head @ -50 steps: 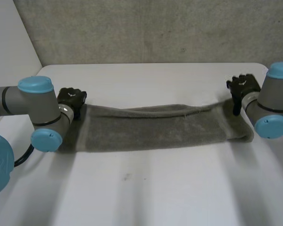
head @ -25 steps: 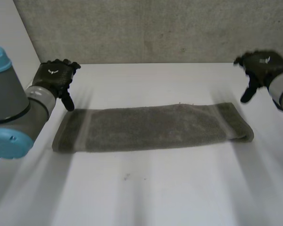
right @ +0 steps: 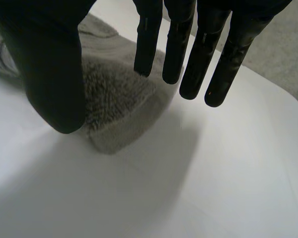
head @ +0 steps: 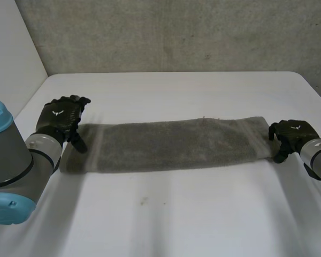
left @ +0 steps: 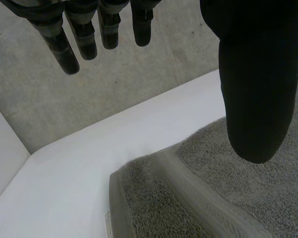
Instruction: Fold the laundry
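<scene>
A grey towel [head: 171, 144] lies folded into a long flat strip across the white table [head: 176, 214]. My left hand [head: 59, 120] hovers at the strip's left end, over its far corner. In the left wrist view its fingers [left: 74, 44] are straight and its thumb [left: 256, 74] hangs above the towel [left: 228, 198] with nothing held. My right hand [head: 293, 135] is low at the strip's right end. In the right wrist view the towel's end [right: 119, 109] shows in the gap between the thumb [right: 49, 64] and the straight fingers [right: 188, 54], which do not pinch it.
A concrete wall [head: 176, 32] rises behind the table's far edge, and a white panel [head: 10, 53] stands at the left. Bare table spreads in front of the towel and beyond it.
A second ago both hands were at the towel's far edge. They let go and rose, and only the right has now come down, at its right end. The towel has settled flat.
</scene>
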